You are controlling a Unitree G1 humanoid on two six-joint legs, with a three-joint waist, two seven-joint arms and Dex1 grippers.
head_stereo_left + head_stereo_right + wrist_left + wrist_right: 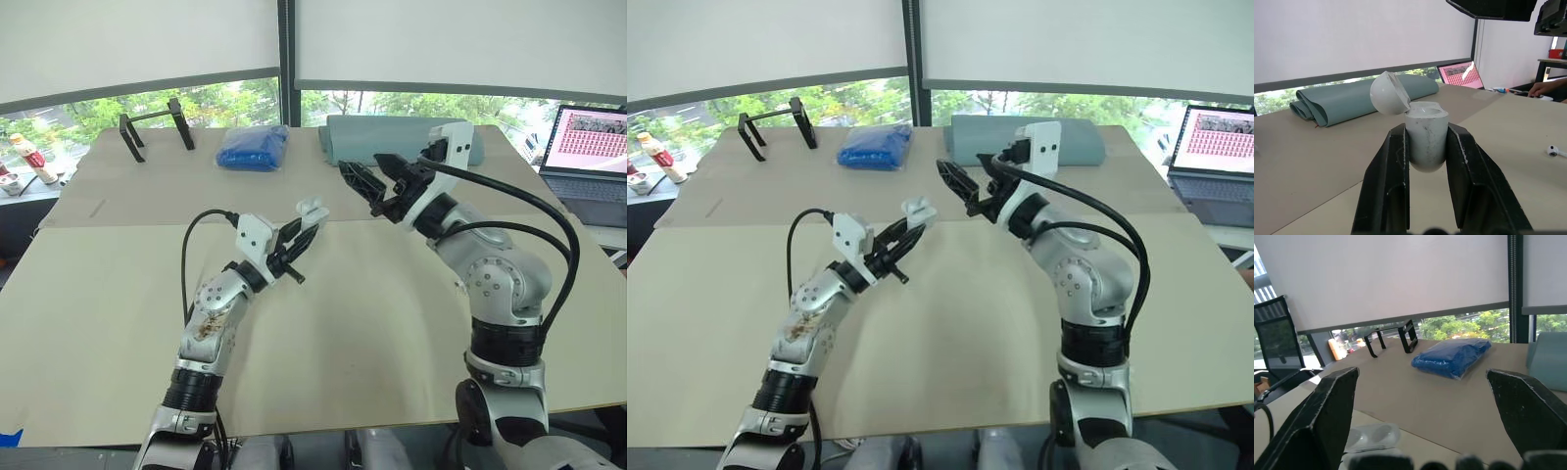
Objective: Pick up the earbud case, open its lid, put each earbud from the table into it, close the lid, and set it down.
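Above table (392,323), left tool (300,240) clamping open-lidded earbud case (1425,142), right tool (364,171) spread

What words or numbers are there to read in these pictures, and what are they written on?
No text in these pictures can be read.
On the laptop screen: a pink page with rows of small pictures; any writing is too small to read.
On the bottle beside the table: the label is too blurred to read.
On the earbud case and the blue bag: no writing shows.
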